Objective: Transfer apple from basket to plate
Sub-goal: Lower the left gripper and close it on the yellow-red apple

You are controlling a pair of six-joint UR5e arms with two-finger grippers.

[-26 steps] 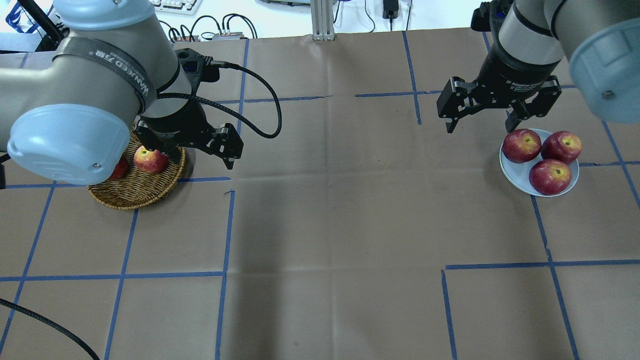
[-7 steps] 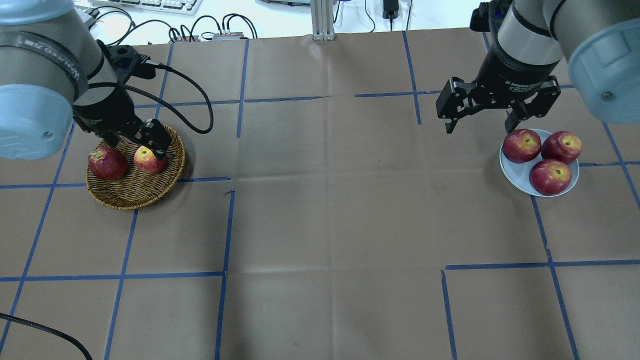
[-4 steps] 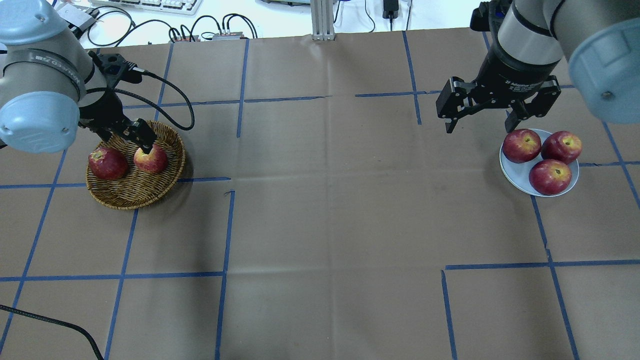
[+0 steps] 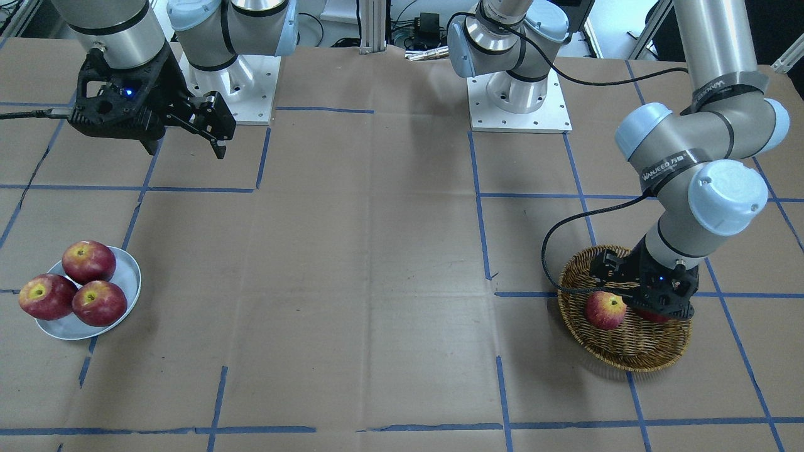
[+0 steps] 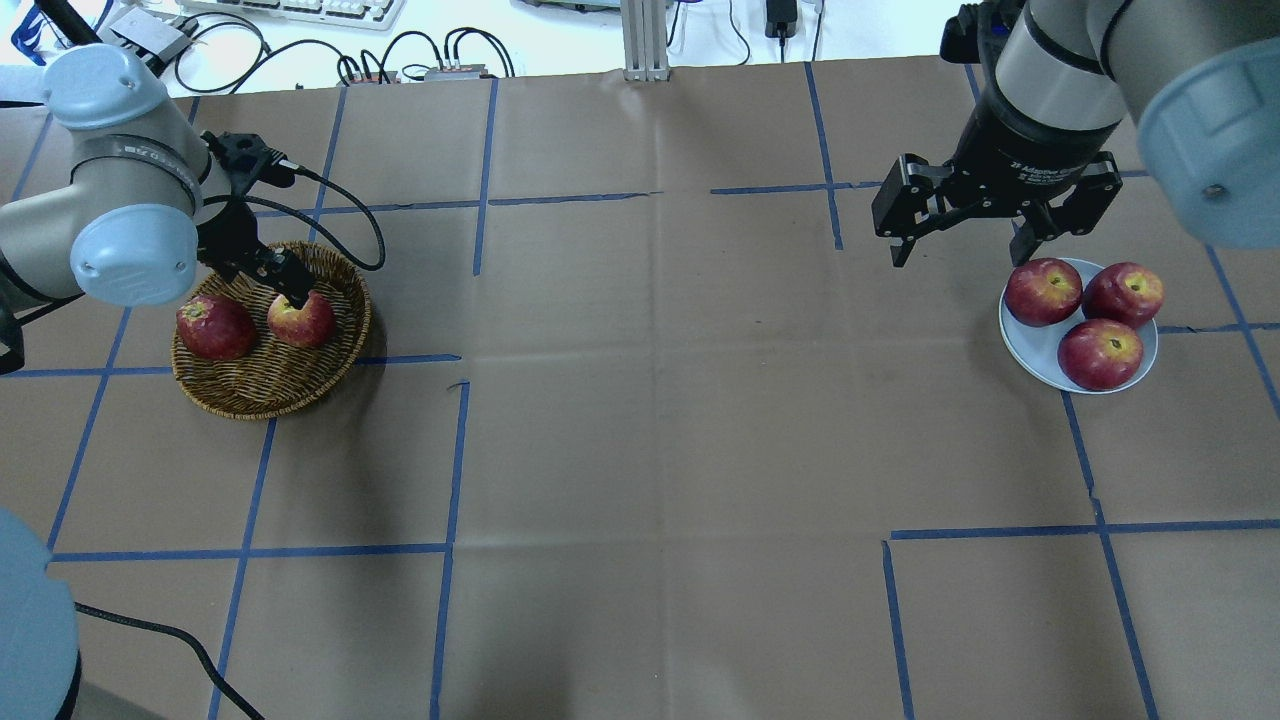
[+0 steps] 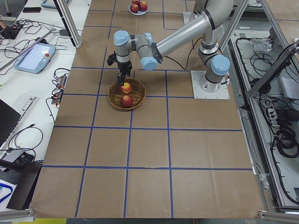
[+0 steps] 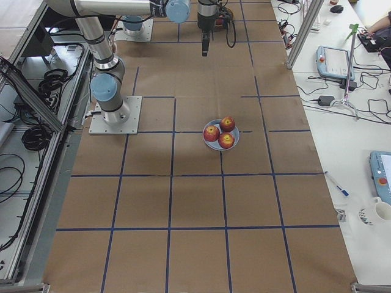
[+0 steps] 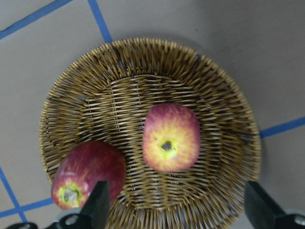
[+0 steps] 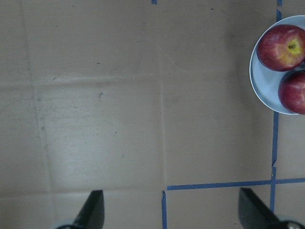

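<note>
Apple seemingly between spread left fingers

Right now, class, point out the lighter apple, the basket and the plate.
apple (image 8: 171, 138), left wrist view, yellow blush by stem
basket (image 8: 143, 45), left wrist view, upper rim
plate (image 5: 1028, 340), overhead view, bare left part

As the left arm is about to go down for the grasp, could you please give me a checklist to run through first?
1. Left gripper open: ok, its fingers are spread wide in the wrist view.
2. Apple centred between them: ok, roughly.
3. Darker apple clear of the fingers: not ok, one finger overlaps it in the wrist view.
4. Room on the plate: not ok, three apples nearly fill it.
5. Right gripper clear of the basket: ok, open near the plate.
</note>
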